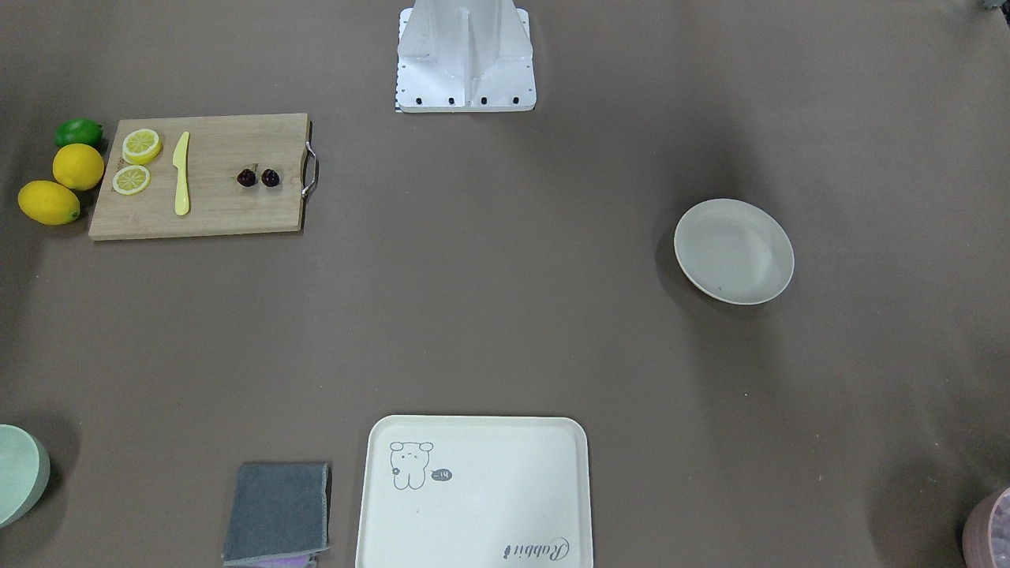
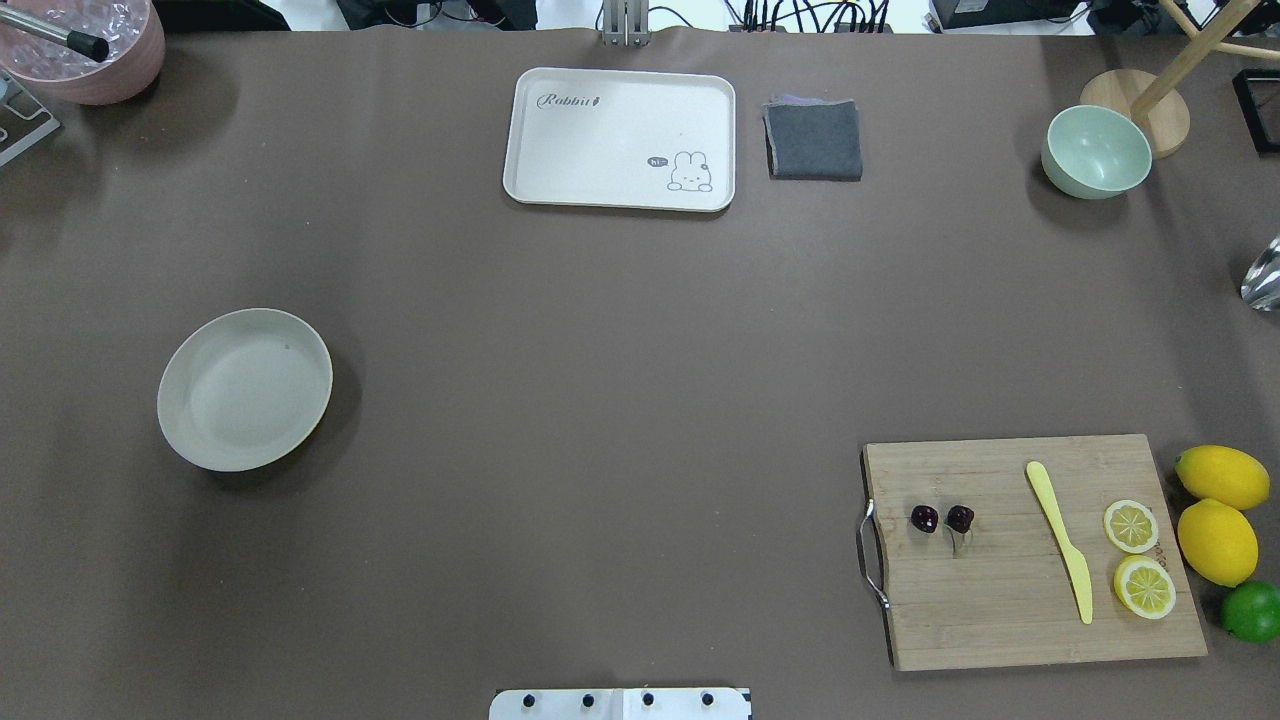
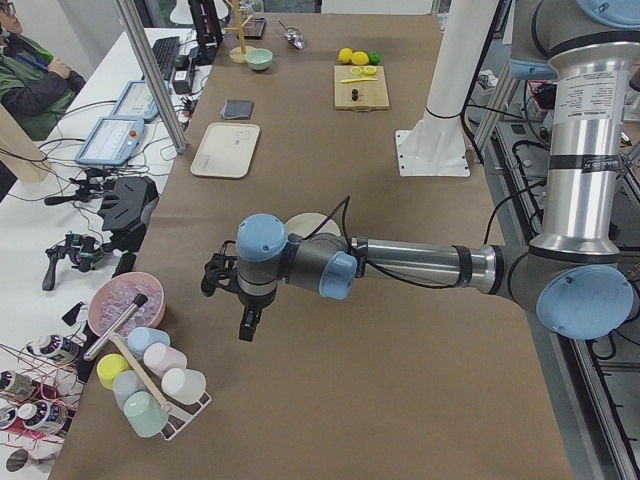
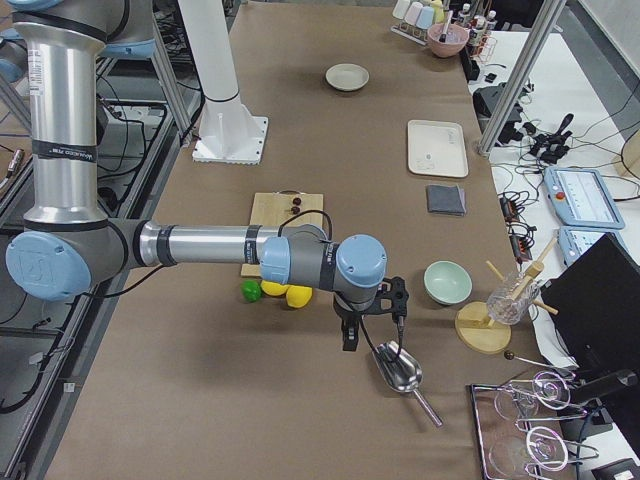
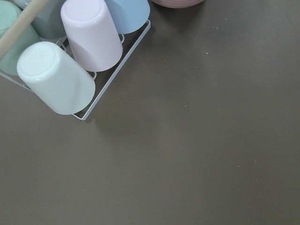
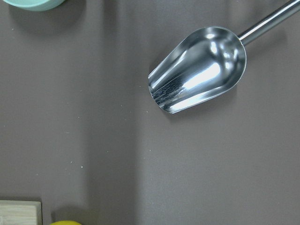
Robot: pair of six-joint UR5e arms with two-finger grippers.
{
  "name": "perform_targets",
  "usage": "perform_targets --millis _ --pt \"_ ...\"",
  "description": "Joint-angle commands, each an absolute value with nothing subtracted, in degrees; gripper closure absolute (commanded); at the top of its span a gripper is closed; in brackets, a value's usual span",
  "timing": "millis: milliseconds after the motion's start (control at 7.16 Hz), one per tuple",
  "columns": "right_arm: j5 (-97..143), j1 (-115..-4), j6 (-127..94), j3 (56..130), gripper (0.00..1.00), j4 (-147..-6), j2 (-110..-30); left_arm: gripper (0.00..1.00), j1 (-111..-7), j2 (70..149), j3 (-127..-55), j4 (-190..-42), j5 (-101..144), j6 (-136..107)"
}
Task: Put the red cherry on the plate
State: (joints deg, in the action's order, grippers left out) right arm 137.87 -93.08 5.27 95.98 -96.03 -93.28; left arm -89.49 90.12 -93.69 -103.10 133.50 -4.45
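The cherry pair (image 2: 924, 518) was seen side by side on the board (image 2: 1000, 610) at the robot's right, well apart from the plate (image 2: 245, 388) at its left; the right claw (image 4: 368, 335), out past the lemons (image 2: 1217, 540), was judged nearer, and both claws were open.

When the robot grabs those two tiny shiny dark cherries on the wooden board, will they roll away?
Maybe. The pair of tiny glossy dark maroon cherries looks round and smooth, so it could slip when pinched or roll on the flat wooden cutting board. Being far smaller than the yellow lemons, it is probably very light.
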Motion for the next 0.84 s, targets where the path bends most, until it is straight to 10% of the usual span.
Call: perform_targets --millis 0,699 --pt "137.9 -93.08 5.27 95.89 0.0 -95.98 -93.25 0.02 -89.47 90.26 -93.6 -103.1 133.51 -4.48" --pt "138.78 -93.08 5.27 95.89 0.0 -95.98 -93.25 0.02 -89.47 89.82 -93.52 -103.27 133.68 -4.48"
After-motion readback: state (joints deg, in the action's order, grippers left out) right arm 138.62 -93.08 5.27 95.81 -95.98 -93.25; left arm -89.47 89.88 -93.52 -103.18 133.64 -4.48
